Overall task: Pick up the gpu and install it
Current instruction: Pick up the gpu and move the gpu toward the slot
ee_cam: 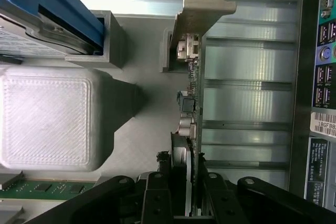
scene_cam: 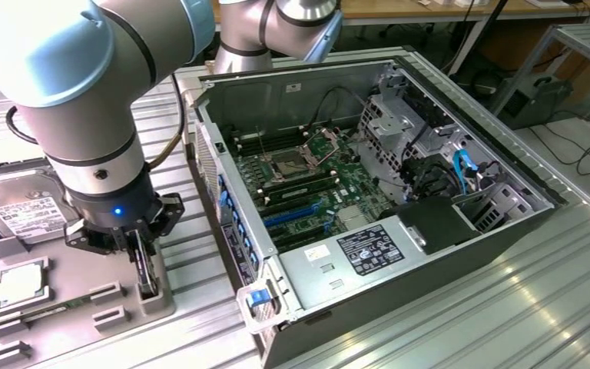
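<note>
Black gripper [ee_cam: 188, 190] fingers [ee_cam: 157, 198] close narrowly on the gpu [ee_cam: 192, 93], seen edge-on. The card stands upright in a grey tray [scene_cam: 74, 269], just beside the open computer case [scene_cam: 274, 84].

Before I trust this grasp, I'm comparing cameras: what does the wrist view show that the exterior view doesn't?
The wrist view adds the silver end bracket of the gpu, small components along the card's edge, and the rear ports of the computer case. The exterior view adds the case's open interior with the motherboard, a blue cable and the arm. Both share the gripper shut on the gpu, which stands on edge in the grey tray.
</note>
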You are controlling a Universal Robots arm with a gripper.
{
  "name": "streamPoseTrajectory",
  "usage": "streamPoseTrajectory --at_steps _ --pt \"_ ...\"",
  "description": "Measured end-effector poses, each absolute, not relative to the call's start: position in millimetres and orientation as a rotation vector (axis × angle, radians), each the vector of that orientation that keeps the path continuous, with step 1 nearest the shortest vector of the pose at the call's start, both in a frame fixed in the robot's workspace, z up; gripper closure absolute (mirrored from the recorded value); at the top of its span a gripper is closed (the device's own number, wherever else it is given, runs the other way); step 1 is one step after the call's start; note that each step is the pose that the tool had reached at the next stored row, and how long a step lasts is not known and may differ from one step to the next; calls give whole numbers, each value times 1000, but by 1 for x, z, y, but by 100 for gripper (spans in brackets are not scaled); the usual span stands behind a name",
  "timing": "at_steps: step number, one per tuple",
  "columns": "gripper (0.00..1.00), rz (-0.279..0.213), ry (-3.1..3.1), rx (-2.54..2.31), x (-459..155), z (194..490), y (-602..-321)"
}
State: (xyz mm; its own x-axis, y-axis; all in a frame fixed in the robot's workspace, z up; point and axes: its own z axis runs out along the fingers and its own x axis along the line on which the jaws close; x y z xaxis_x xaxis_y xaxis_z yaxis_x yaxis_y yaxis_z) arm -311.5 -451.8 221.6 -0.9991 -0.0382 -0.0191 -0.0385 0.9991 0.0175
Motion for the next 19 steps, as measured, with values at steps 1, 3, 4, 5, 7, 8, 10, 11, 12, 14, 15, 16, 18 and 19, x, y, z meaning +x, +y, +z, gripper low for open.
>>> streamPoseTrajectory --at_steps 1,3,4,5,7,8,10,11,12,14,15,16,18,19 --pt "72 28 3122 -60 -311 221 -452" --pt "72 28 3122 -60 -311 222 -452" --pt "72 29 3122 -60 -311 224 -452" --pt "72 29 3122 -60 -311 229 -452" --pt "72 29 3122 -60 -311 239 -452" --pt "72 28 3123 -60 -311 243 -452" --pt "72 28 3123 -60 -311 252 -452" --pt "72 29 3123 -60 -311 257 -452" --pt "72 28 3122 -60 -311 262 -452" --pt "72 29 3122 -60 -311 271 -452" --pt "72 28 3123 -60 -311 277 -452" --pt "72 29 3123 -60 -311 282 -452" --pt "72 28 3123 -60 -311 300 -452" --pt "72 29 3122 -60 -311 309 -452"
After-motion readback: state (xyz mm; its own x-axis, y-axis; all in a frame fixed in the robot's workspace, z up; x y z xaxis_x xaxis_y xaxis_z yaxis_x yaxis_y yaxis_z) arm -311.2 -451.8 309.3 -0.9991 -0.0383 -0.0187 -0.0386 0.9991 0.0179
